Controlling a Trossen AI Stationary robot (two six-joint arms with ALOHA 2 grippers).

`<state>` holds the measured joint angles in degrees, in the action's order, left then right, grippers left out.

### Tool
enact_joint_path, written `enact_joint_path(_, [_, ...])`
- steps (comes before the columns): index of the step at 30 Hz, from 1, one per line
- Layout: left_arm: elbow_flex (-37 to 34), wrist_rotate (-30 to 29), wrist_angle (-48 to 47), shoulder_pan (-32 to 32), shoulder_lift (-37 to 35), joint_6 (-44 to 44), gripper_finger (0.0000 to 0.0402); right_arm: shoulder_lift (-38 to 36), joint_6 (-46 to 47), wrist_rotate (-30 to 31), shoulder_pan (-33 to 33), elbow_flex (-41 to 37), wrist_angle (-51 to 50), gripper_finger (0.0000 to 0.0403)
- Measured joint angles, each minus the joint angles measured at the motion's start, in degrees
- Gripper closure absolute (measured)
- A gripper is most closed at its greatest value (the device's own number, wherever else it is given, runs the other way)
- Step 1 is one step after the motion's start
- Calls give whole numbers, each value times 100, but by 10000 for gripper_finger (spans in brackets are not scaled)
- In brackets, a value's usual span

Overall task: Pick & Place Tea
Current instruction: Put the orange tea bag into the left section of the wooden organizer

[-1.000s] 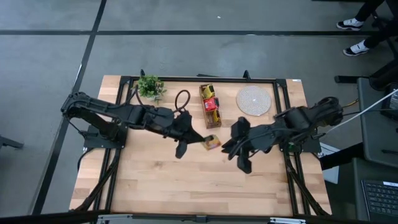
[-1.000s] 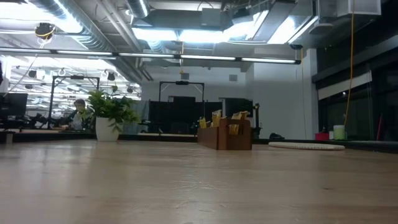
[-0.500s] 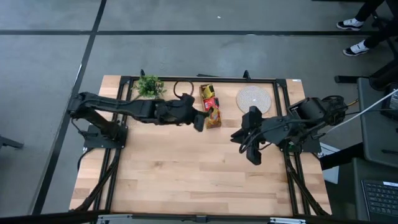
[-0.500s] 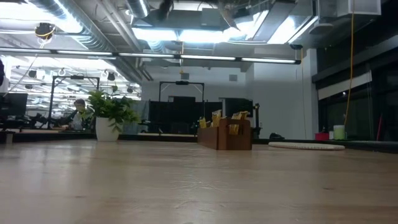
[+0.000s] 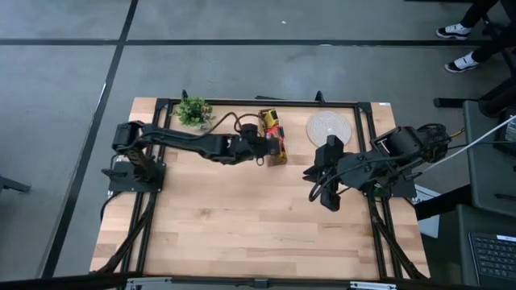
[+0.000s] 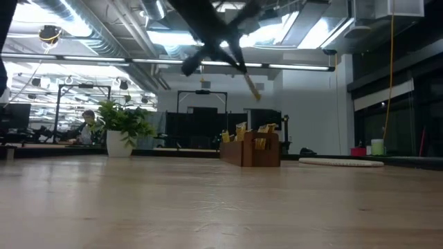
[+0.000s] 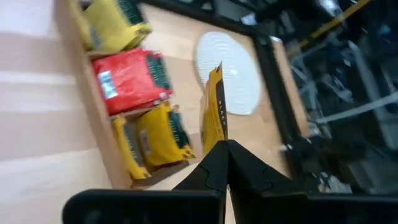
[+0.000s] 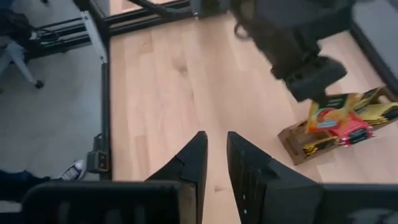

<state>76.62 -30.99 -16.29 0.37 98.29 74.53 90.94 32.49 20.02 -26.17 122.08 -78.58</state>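
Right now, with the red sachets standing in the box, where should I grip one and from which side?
Grip a red sachet by its top edge, coming straight down, jaws across its flat faces. They stand on edge, packed inside the wooden box, so only the tops are free.

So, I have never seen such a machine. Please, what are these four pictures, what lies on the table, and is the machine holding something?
It is a robot with two dark arms, each ending in a two-finger gripper. One picture looks straight down on the table, one looks level across its top, and one comes from a camera on each wrist. On the wooden table stand a small potted plant, a round pale mat and a narrow wooden box with yellow and red tea sachets. The left gripper is shut on a yellow tea sachet, held on edge above the box. The right gripper, slightly apart and holding nothing, hangs over bare table beside the box.
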Motion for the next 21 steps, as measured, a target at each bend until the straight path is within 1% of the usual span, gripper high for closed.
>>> enact_joint_path(5, [0, -172, -48, 109, 316, 579, 400, 0, -2, 207, 2, -2, -24, 339])
enact_joint_path(10, [3, -62, -258, 186, 483, 1144, 400, 0, -29, 306, 2, -2, -130, 339])
enact_joint_path(13, [-2, -52, -451, 200, 526, 1223, 400, 0, -159, 354, 2, -2, -164, 339])
enact_joint_path(21, [4, -201, -496, 200, 539, 1339, 400, 0, -317, 633, 2, -2, -324, 339])
